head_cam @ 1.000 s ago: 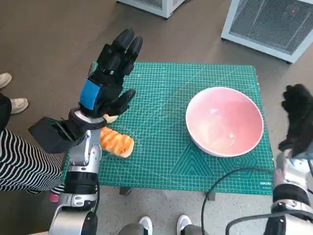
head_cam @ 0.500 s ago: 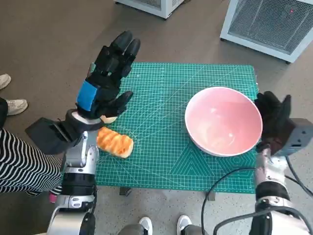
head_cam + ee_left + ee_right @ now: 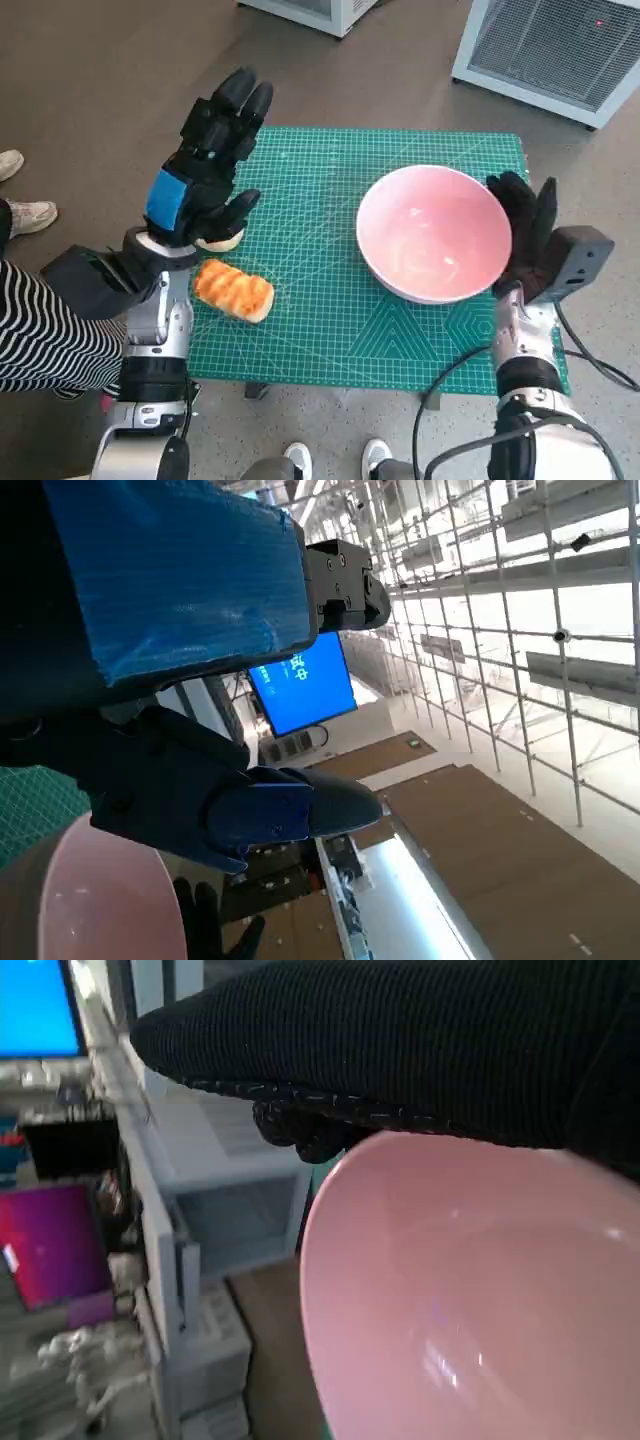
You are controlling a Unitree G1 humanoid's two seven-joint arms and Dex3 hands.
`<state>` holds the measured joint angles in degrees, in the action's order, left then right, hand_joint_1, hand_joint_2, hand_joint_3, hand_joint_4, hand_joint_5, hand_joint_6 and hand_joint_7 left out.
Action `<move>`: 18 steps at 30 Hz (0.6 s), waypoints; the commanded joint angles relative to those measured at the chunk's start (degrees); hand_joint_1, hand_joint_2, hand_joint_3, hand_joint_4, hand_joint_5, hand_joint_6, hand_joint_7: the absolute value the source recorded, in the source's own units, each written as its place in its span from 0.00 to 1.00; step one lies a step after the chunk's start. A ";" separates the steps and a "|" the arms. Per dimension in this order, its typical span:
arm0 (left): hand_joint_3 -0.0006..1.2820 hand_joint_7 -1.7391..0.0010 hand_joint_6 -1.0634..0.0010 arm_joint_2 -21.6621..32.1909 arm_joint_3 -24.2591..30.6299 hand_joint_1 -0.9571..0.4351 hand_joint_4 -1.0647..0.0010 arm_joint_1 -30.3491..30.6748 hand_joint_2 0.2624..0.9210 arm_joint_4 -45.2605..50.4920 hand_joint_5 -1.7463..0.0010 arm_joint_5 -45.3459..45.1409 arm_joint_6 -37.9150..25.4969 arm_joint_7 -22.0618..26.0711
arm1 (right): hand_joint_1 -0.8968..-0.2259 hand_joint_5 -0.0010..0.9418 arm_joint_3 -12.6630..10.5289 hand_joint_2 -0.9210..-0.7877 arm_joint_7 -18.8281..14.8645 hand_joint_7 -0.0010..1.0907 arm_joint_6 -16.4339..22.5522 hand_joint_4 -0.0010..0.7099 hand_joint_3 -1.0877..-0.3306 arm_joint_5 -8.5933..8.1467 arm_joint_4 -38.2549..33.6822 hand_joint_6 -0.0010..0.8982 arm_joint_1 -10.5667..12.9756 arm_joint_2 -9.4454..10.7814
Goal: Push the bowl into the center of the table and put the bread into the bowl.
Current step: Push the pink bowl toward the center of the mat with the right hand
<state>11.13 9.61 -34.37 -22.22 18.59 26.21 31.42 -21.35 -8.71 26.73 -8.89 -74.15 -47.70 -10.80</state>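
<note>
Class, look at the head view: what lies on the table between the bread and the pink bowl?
Nothing stands there. In the head view, only bare green cutting mat separates the bread from the bowl.

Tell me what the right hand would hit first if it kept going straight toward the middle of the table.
The pink bowl. The right hand lies flat against its outer rim, apparently already touching, so going on would likely slide the bowl along the green mat.
</note>
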 commanded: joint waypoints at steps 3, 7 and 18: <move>0.29 0.81 0.99 0.53 0.48 0.17 0.90 1.30 1.00 0.71 1.00 0.23 0.60 0.02 | 0.39 0.01 0.46 0.00 -1.46 0.31 -0.72 0.14 0.29 -0.20 -0.29 0.07 -1.10 2.02; 0.29 0.82 0.98 0.57 0.62 0.17 0.90 1.56 1.00 0.80 1.00 0.12 0.78 -0.14 | 0.37 0.01 0.61 0.00 -1.87 0.31 -0.78 0.14 0.29 -0.24 -0.25 0.06 -1.98 2.83; 0.30 0.83 0.97 0.63 1.08 0.18 0.89 2.26 1.00 0.94 1.00 0.29 1.21 -0.34 | 0.41 0.00 0.72 0.00 -2.80 0.30 -1.68 0.10 0.26 -0.35 -0.78 0.04 -4.04 4.92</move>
<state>11.16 10.10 -32.87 -22.20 18.56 26.84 31.36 -20.64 -11.07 26.39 -8.92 -74.06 -51.79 -7.02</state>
